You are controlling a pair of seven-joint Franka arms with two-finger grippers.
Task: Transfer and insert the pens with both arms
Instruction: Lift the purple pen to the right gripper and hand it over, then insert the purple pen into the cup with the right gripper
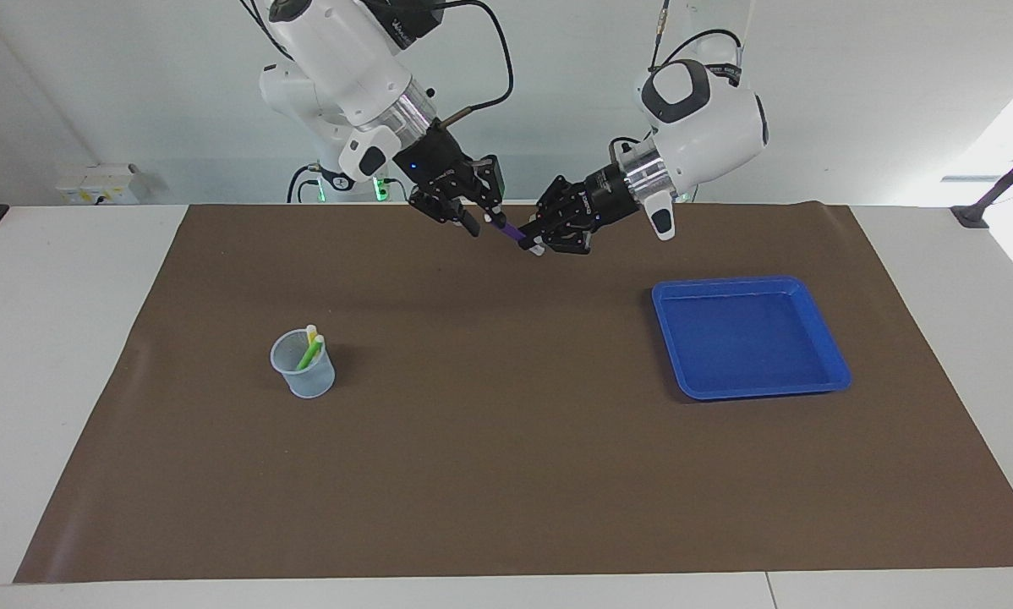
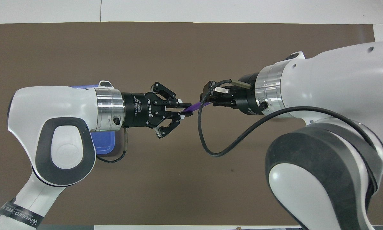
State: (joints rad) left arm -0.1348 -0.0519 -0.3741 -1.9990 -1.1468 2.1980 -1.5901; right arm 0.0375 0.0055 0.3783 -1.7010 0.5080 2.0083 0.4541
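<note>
A purple pen (image 1: 509, 229) (image 2: 191, 108) hangs in the air between the two grippers, over the middle of the mat. My left gripper (image 1: 535, 245) (image 2: 182, 111) is shut on its whitish end. My right gripper (image 1: 483, 222) (image 2: 207, 101) is at the pen's purple end, in line with it. A green pen (image 1: 309, 354) and a yellow pen (image 1: 311, 331) stand in a clear plastic cup (image 1: 303, 375) toward the right arm's end. The overhead view hides the cup under the right arm.
A blue tray (image 1: 747, 284) (image 2: 104, 149) with nothing in it lies on the brown mat (image 1: 506, 474) toward the left arm's end, largely covered by the left arm in the overhead view. White table borders the mat all round.
</note>
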